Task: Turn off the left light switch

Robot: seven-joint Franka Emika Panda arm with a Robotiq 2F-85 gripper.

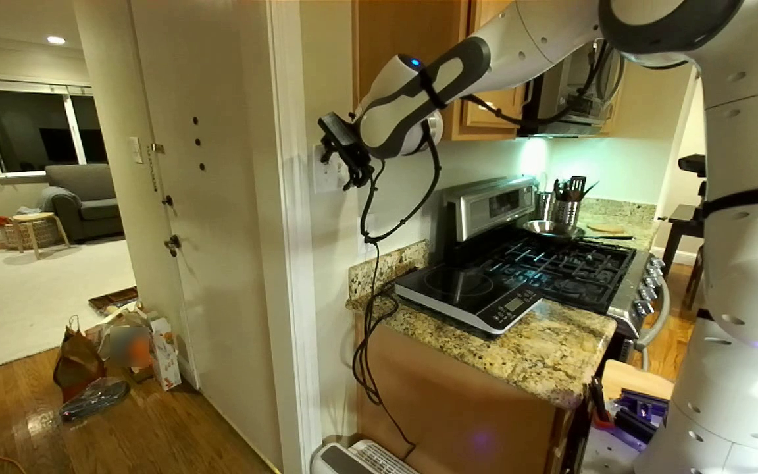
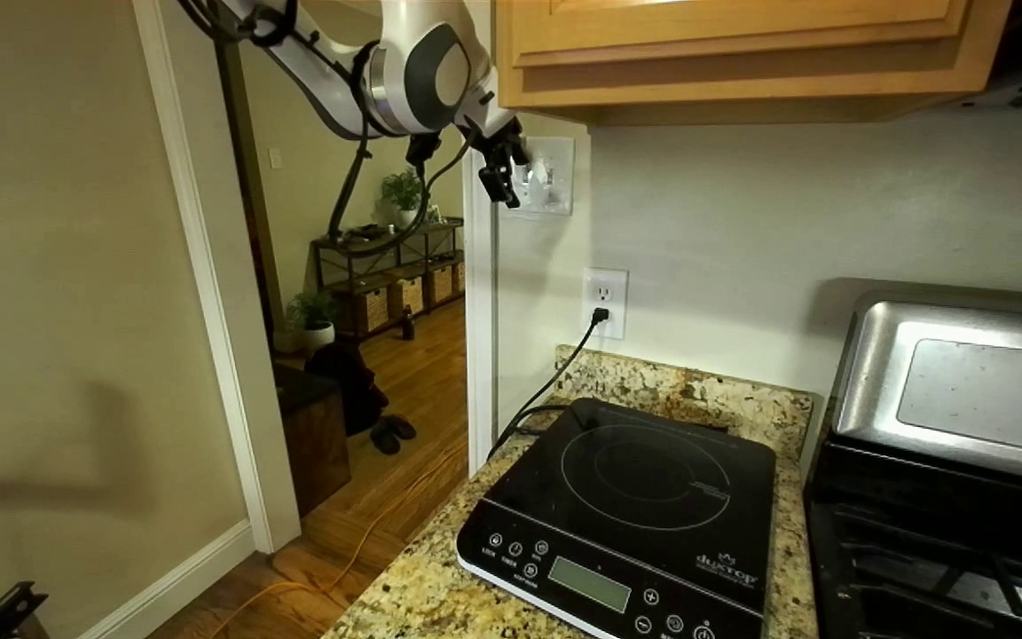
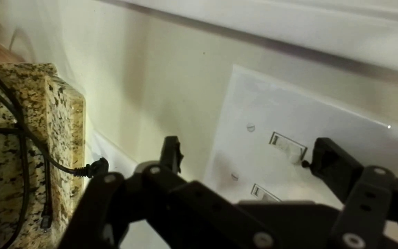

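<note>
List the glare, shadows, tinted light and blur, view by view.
Wrist view: a glint on the edge of the switch plate, the pincer mostly dark; in an exterior view, a soft shadow on the left-hand wall; in an exterior view, a greenish glow behind the utensils and a blurred patch near the brown bag.

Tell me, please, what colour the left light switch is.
The left light switch is white, best seen in the wrist view.

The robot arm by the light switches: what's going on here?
The robot arm has its gripper open at a white switch plate on the wall. In the sideways wrist view, one finger is close to the left light switch; whether they touch can't be made out. The toggle appears tipped upward, so the switch-off is probably not done yet.
</note>
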